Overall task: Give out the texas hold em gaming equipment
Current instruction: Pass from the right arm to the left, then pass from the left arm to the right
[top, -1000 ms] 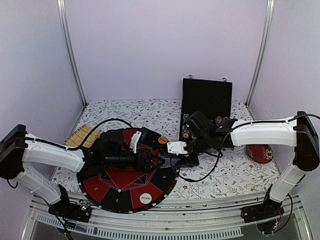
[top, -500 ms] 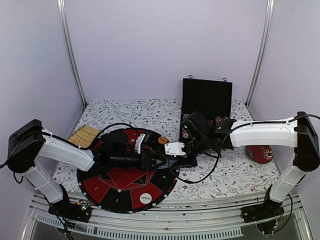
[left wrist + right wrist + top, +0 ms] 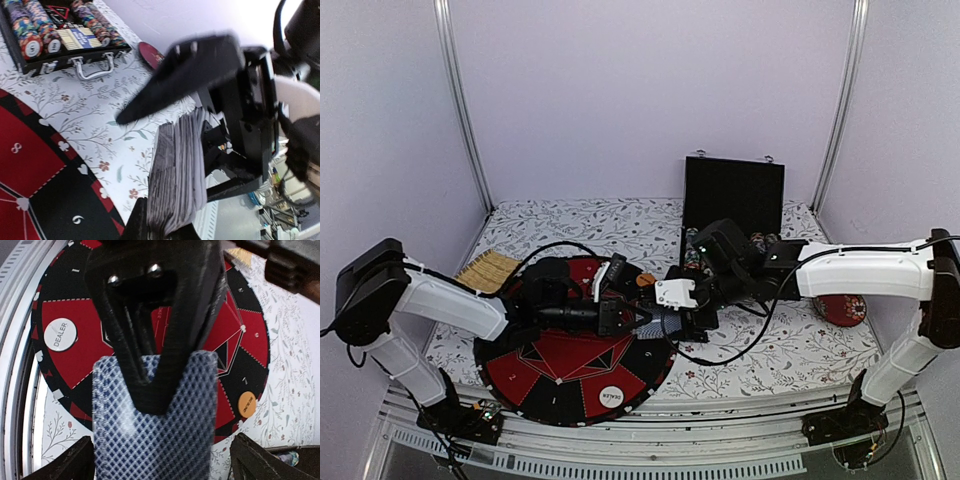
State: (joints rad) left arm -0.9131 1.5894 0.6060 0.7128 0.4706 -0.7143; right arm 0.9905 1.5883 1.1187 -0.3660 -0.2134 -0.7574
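Presently: card deck [image 3: 155, 450] at the handover step, passing from one arm to the other.
We list the deck pinched flat by the left gripper [image 3: 642, 322], one finger [image 3: 150, 340] laid across its patterned back. The right gripper [image 3: 165, 460] has its fingers [image 3: 75, 460] spread either side of the deck, apart from it. Beyond the fingers lie the round mat [image 3: 75, 310], DEALER disc [image 3: 60, 334] and orange disc [image 3: 247, 404], with the chip case [image 3: 75, 59] farther off. We judge the next move needs the right gripper to close firmly on the deck before the left lets go so the stack does not fan.
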